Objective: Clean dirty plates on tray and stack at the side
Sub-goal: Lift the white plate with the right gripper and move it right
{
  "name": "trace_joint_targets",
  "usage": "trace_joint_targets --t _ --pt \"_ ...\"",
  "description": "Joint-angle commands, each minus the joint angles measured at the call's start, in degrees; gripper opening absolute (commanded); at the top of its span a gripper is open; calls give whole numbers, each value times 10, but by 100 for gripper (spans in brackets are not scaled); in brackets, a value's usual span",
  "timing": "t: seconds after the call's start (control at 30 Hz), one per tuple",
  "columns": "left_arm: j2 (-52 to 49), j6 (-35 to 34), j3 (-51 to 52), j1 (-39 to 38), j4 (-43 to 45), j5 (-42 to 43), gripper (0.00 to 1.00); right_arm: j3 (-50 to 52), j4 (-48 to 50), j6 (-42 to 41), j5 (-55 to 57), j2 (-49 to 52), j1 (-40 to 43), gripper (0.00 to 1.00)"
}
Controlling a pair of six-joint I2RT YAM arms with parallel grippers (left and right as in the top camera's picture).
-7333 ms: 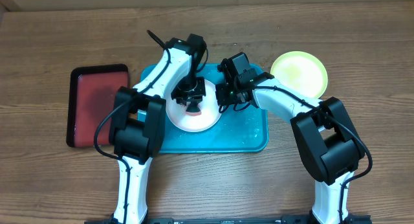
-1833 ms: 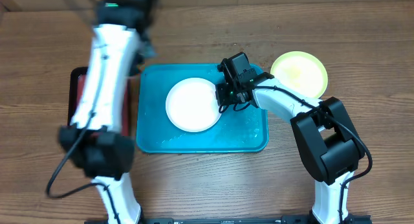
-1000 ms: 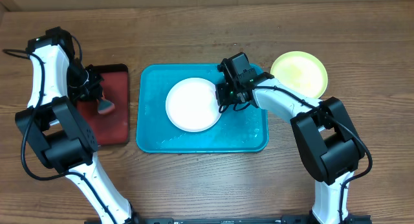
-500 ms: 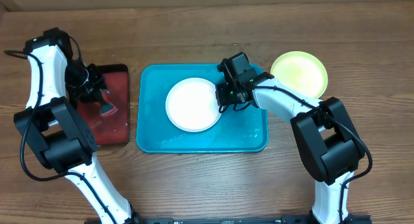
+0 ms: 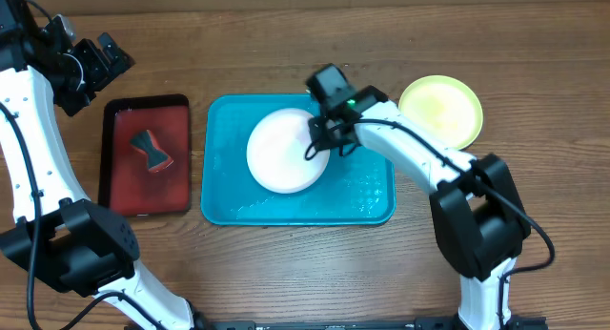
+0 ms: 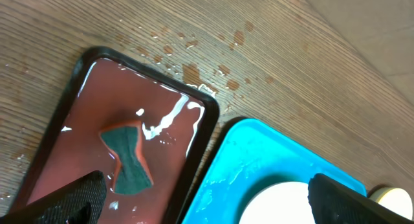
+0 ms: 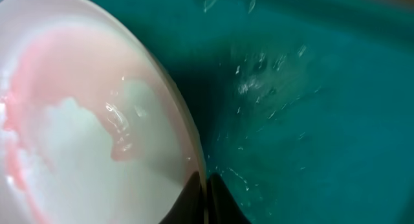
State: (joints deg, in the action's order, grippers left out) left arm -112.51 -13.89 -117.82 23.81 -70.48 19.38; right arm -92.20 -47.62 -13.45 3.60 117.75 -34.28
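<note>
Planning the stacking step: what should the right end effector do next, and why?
Probably lift the white plate clear of the turquoise tray and carry it toward the lime-green plate. The right end effector is shut on its rim, and the sponge lies on the dark red tray.

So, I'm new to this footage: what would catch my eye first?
The white plate in the turquoise tray, its rim pinched by the right pincer; the wrist view shows a pink smear on it. Left of that, a dark green sponge lies in the dark red tray, and the left pincer hangs open near the table's far-left corner.
</note>
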Motion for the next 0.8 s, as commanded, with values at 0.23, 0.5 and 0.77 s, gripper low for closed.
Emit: trace_joint_targets --t 0.23,0.5,0.77 --pt "-6 10 0 -3 0 10 100 -147 -47 128 477 -56 -118 4" --pt "-6 10 0 -3 0 10 100 -148 74 381 713 -56 -180 4" --pt "-6 10 0 -3 0 10 100 -148 137 436 727 -56 -197 4"
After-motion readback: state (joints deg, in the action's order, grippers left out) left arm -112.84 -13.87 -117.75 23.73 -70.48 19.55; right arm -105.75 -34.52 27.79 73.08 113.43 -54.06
